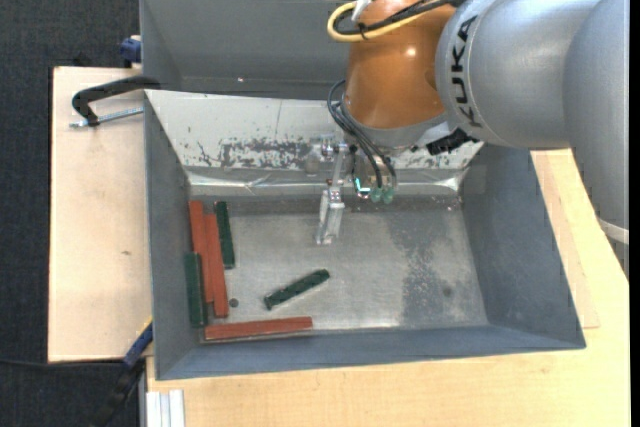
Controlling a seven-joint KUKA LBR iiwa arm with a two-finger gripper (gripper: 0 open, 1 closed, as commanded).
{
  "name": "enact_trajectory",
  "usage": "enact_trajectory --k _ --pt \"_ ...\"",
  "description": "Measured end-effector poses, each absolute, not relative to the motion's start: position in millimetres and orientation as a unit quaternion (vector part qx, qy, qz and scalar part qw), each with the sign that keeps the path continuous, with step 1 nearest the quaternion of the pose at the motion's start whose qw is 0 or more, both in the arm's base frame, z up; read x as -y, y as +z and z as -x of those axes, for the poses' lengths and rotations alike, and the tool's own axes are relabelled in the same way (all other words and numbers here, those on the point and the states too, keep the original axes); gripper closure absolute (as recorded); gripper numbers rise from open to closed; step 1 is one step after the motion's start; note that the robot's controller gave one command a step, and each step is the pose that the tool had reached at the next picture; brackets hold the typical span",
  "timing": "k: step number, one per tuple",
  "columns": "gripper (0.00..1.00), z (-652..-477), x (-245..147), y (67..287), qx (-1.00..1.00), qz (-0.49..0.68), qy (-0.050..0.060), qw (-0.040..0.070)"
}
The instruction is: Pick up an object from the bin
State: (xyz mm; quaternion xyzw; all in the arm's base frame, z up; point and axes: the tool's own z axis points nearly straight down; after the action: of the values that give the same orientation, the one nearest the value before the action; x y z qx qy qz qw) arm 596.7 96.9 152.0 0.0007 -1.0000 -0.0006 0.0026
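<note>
Hanging near the back wall of the bin point(520, 225), the gripper point(328, 218) sits over bare floor around the middle; can't tell if it's wide or narrow. Nearest thing is a dark green stick point(296, 288), lying tilted on the floor in front of the gripper, apart from it. Along the left wall lie red bars point(206, 255) and green bars point(225, 235) side by side. One more red bar point(258, 327) lies along the front wall.
</note>
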Motion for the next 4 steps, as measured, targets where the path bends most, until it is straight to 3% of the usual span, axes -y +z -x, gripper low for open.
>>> enact_trajectory --k 1,2,3,4 --pt "0.0 -598.6 -96.6 155.7 1.0 0.0 -0.001 -0.001" --pt "0.0 -555.6 -95.2 99.5 1.0 0.007 -0.001 -0.003" --pt "1.0 -503.7 -117.6 70.5 0.999 -0.034 -0.001 0.0" --pt "1.0 -503.7 -117.5 70.5 0.999 -0.033 -0.001 0.0"
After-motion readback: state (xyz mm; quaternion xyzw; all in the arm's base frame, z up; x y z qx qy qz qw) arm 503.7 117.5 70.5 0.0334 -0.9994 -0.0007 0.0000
